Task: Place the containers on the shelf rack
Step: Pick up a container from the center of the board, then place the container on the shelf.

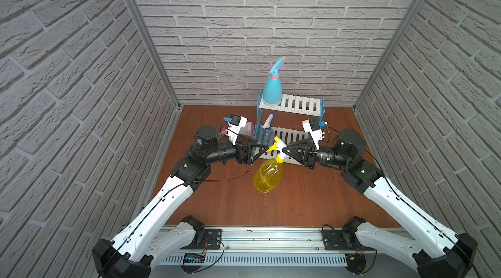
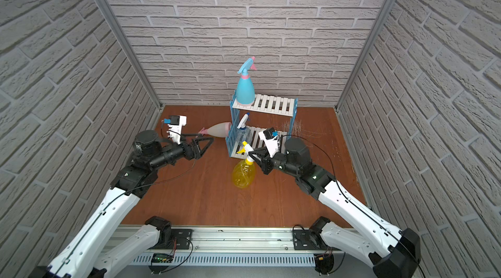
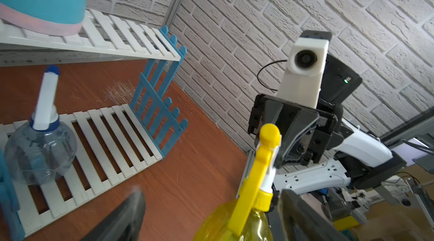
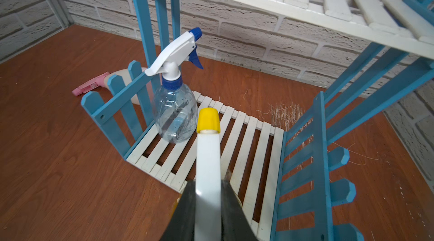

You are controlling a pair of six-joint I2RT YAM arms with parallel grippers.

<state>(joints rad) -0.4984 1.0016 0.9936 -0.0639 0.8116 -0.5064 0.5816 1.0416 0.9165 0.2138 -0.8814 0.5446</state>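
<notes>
Right pincer [image 4: 207, 183] clenched on the yellow bottle [image 1: 267, 176] (left pincer [image 3: 211, 195] released); your free rack [image 4: 320, 157] slats lie at 12 o'clock, clear bottle [image 4: 175, 115] at 11.

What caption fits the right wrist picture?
Right gripper clamps the yellow bottle facing the shelf rack, clear bottle on its lower tier.

yellow bottle [image 1: 267, 177]: glossy translucent plastic | shelf rack [image 1: 298, 103]: matt painted slats | table [image 1: 230, 203]: smooth wood-grain

No legible text or labels on anything
</notes>
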